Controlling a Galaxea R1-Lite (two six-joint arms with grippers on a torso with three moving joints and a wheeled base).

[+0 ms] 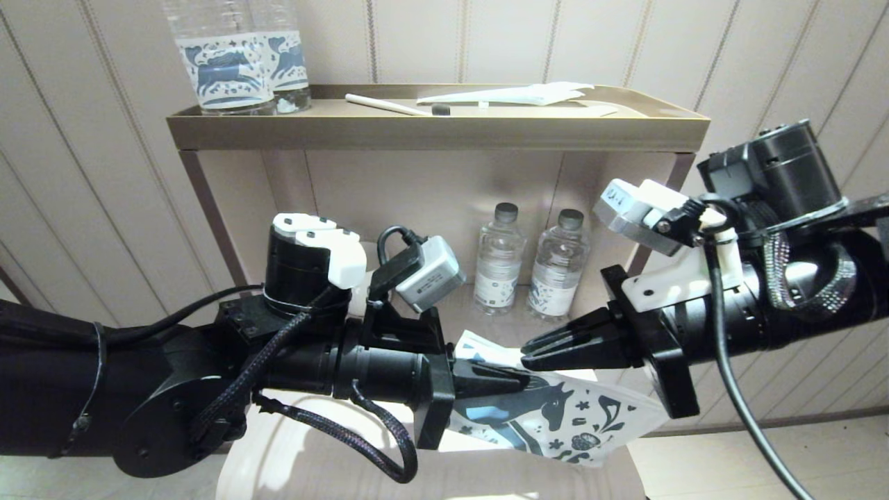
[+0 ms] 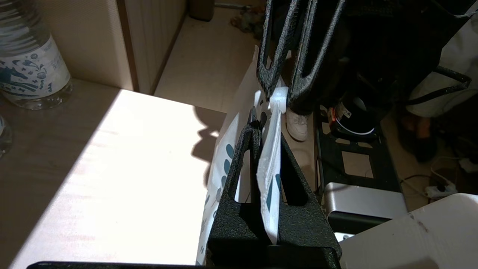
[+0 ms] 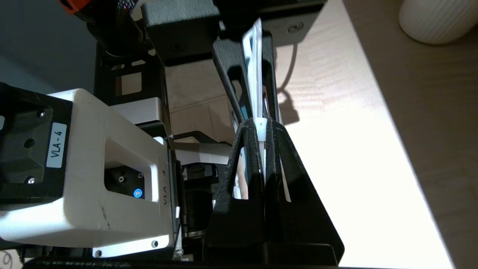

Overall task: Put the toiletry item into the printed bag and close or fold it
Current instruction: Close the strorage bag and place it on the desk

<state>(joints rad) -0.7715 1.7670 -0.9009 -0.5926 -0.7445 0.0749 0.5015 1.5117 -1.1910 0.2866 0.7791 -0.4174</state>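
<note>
The printed bag (image 1: 562, 417), white with dark blue horse and leaf motifs, hangs in the air between both arms, above the pale shelf top (image 2: 112, 186). My left gripper (image 1: 522, 380) is shut on the bag's top edge (image 2: 269, 168), which runs between its fingers. My right gripper (image 1: 526, 355) faces it tip to tip and is shut on the small white slider (image 3: 262, 129) on that same edge. The slider (image 2: 278, 100) also shows in the left wrist view, pinched at the right gripper's fingertips. The pale-handled toothbrush lies on the top tray.
A cream-handled, black-headed toothbrush (image 1: 396, 105) and a plain white wrapper (image 1: 514, 95) lie on the top tray (image 1: 437, 132) beside two printed water bottles (image 1: 236, 62). Two small bottles (image 1: 500, 257) stand at the back of the lower shelf. A white ribbed pot (image 3: 437, 18) stands nearby.
</note>
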